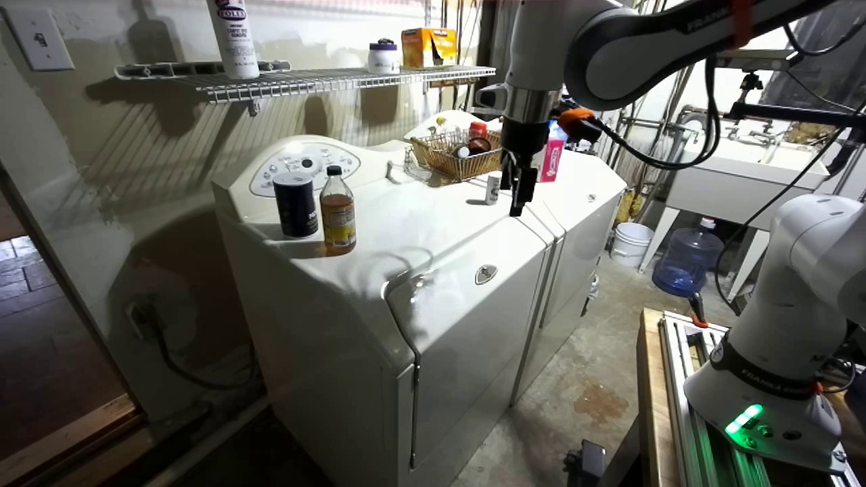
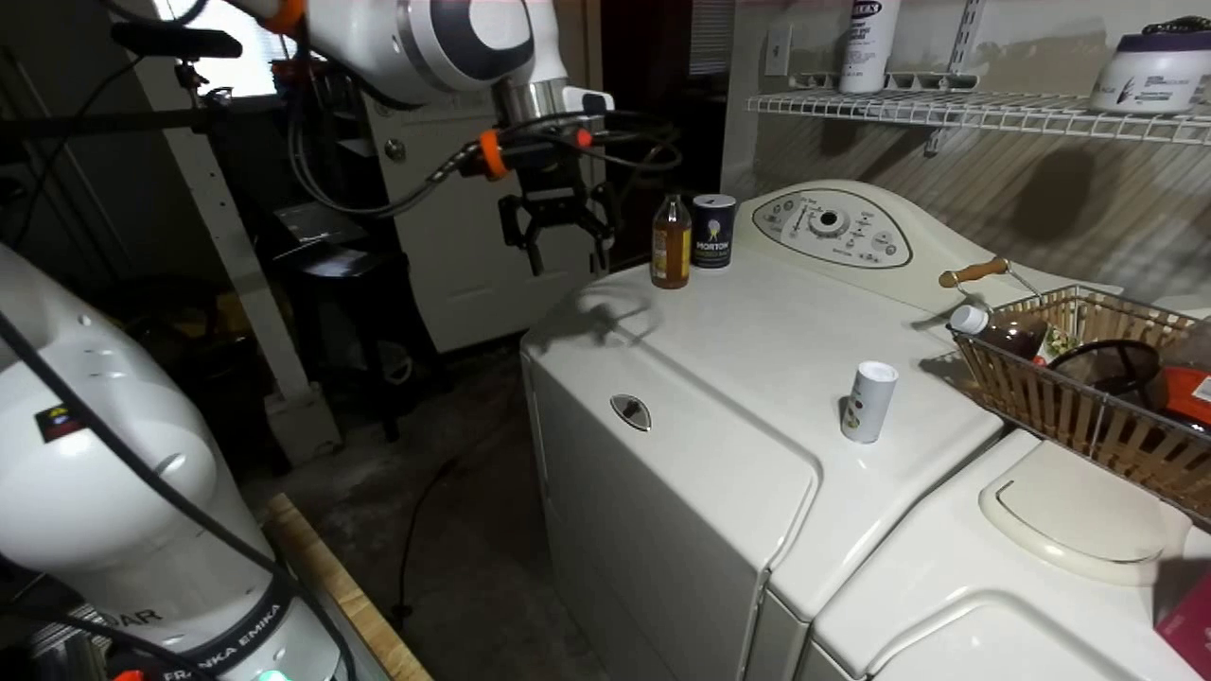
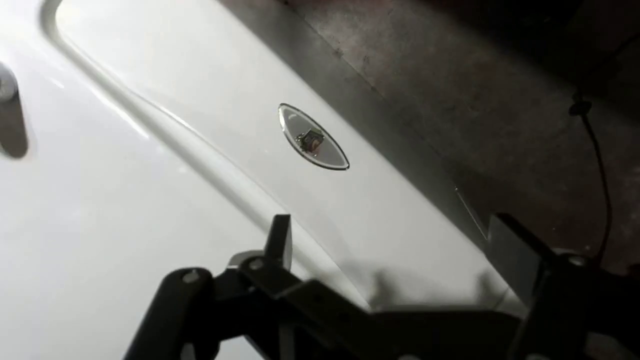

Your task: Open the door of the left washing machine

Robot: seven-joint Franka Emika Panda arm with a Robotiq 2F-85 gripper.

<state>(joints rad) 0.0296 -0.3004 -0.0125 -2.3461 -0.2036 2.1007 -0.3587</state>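
The left washing machine (image 1: 399, 230) is a large white box with a rounded control panel; it also shows in an exterior view (image 2: 757, 331). Its door (image 1: 467, 358) is a white panel with an oval badge, sloped at the top and shut against the body. The door also shows in an exterior view (image 2: 653, 511) and in the wrist view (image 3: 220, 80). My gripper (image 1: 519, 203) is open and empty, pointing down above the door's left upper corner, touching nothing. Its fingers are wide apart in an exterior view (image 2: 570, 263) and in the wrist view (image 3: 390, 225). The gripper's shadow falls on the door's corner.
A dark salt canister (image 1: 295, 206) and an amber bottle (image 1: 337, 220) stand on the machine's left end. A small white shaker (image 2: 869, 402) and a wicker basket (image 2: 1060, 378) are farther right. The second white machine (image 1: 582, 203) adjoins. A wire shelf (image 1: 325, 82) hangs behind.
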